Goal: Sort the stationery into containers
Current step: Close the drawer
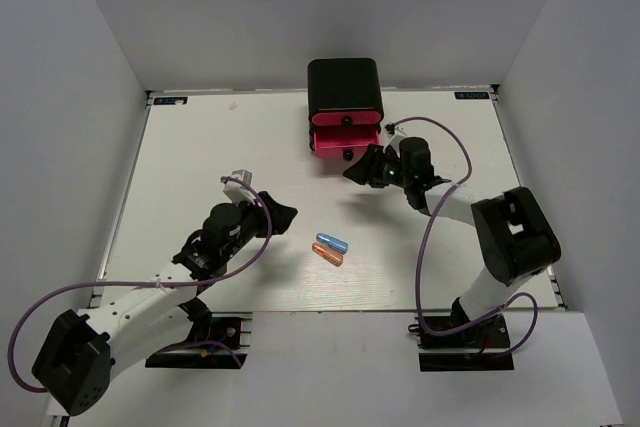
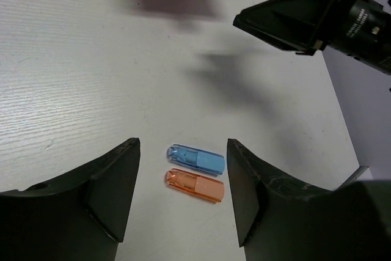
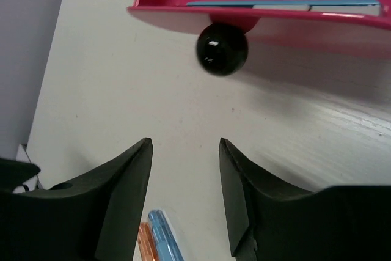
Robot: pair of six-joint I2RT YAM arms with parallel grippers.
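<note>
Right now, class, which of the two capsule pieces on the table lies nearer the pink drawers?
The blue capsule: it lies on the side of the orange capsule that faces the pink drawers; the orange one sits nearer the arm bases.

L. arm (image 1: 150, 302) lay low, angled fwd-right. Left gripper (image 1: 278, 213) had jaws apart, empty. R. arm (image 1: 500, 247) bent inward; right gripper (image 1: 358, 169) pointed more sideways than down, jaws apart, nothing held.
</note>
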